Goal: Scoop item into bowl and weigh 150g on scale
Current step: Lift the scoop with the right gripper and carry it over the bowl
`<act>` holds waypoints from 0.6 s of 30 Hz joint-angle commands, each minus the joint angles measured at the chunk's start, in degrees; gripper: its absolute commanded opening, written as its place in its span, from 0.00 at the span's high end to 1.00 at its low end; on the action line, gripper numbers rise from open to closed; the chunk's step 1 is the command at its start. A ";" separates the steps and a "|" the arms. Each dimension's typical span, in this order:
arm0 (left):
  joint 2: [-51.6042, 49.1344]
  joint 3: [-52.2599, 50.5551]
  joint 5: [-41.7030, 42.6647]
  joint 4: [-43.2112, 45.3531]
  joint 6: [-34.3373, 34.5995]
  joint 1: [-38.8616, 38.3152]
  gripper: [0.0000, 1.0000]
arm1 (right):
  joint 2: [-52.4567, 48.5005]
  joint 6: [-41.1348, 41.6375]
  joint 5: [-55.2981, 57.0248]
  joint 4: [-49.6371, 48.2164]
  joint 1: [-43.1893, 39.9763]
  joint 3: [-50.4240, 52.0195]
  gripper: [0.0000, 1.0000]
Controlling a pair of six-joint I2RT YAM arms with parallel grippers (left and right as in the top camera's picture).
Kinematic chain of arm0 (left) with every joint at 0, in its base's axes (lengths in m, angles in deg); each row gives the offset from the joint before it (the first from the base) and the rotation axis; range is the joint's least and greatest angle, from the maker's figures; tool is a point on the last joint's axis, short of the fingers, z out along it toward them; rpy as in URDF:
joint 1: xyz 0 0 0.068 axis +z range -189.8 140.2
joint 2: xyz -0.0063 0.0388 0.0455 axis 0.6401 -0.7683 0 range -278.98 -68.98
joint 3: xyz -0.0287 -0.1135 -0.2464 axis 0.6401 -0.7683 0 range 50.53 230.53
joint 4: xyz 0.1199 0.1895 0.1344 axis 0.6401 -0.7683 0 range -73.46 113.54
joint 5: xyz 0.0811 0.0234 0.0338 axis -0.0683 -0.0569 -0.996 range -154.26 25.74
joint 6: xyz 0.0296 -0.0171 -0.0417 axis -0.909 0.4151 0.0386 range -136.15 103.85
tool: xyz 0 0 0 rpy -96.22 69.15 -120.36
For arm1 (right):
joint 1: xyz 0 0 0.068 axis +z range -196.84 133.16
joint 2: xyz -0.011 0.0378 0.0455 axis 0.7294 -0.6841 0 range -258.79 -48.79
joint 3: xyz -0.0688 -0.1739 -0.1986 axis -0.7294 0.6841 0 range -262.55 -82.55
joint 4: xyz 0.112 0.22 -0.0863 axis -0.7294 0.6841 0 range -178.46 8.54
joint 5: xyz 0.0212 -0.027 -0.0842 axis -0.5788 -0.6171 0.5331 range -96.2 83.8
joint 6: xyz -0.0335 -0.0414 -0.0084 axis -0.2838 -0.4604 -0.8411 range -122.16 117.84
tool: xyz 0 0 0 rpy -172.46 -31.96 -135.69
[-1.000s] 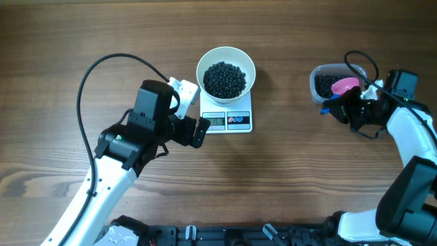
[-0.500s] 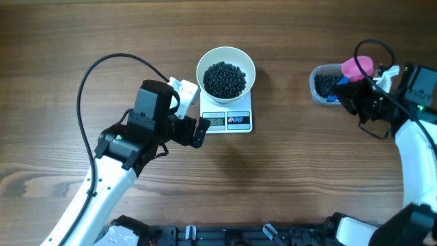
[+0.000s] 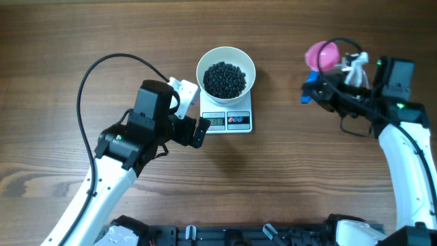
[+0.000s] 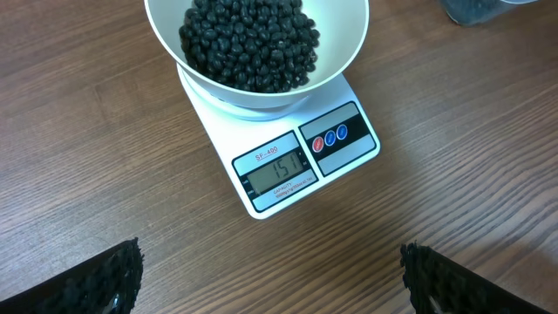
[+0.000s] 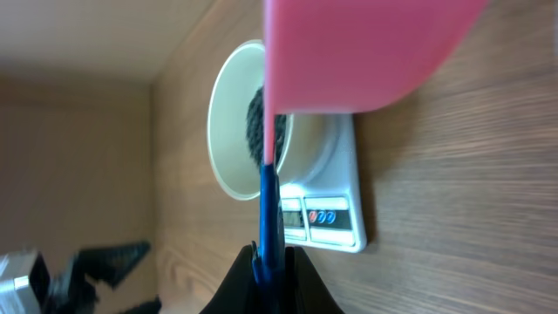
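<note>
One second ago the scoop [image 3: 321, 55] sat in the tub at far right. Now the right gripper [image 3: 326, 92] has it lifted to the upper right of the frame, jaws clamped on the blue handle [image 3: 311, 89]. I can't make out the tub in the overhead view; only its corner [image 4: 475, 9] shows, top right of the left wrist view.

Can't tell if the scoop carries anything: the right wrist view shows only its pink underside.

Bowl [image 3: 205, 58] still sits on the scale [image 3: 227, 109], upper centre, with beans [image 3: 225, 79] heaped inside. Neither has moved. Display [image 4: 277, 170] looks like 151.

Left gripper [image 3: 194, 113] is parked just left of the scale, jaws wide apart, holding nothing, same spot as before.

My read: you're already at target, a touch over. Another scoop overshoots. If that scoop is loaded, don't dump it. If anything, you take a few beans out.
</note>
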 commanded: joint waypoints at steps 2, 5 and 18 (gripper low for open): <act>-0.11 -0.26 0.87 0.15 -0.07 -0.31 0.00 | 0.94 -7.67 6.97 4.92 4.57 -8.44 0.95; -0.11 -0.26 0.90 0.15 -0.07 -0.31 0.00 | 0.94 -11.96 12.41 9.09 7.23 -12.81 0.95; -0.11 -0.26 0.87 0.15 -0.07 -0.31 0.00 | -2.75 -22.67 25.44 4.74 19.43 -15.98 0.95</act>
